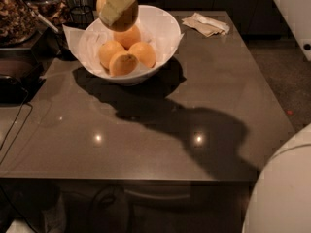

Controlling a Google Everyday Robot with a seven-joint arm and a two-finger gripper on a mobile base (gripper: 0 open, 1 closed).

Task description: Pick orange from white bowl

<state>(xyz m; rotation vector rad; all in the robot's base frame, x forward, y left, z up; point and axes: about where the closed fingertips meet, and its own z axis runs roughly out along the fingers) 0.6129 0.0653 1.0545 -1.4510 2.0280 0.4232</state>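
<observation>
My gripper (116,9) is at the top of the camera view, above the back left rim of the white bowl (167,30). It is shut on the orange (129,18), a large round fruit held in the air clear of the bowl. A pale finger (115,4) covers most of its front. The bowl stands at the far left of the dark table (194,96), lined with white paper. Smaller, deeper-orange fruits (111,53) lie inside it, below the held orange.
A crumpled napkin (206,24) lies at the table's far right. A wire rack (80,14), jars and a dark appliance (14,76) with a cable crowd the left side. My white body (284,193) fills the lower right corner.
</observation>
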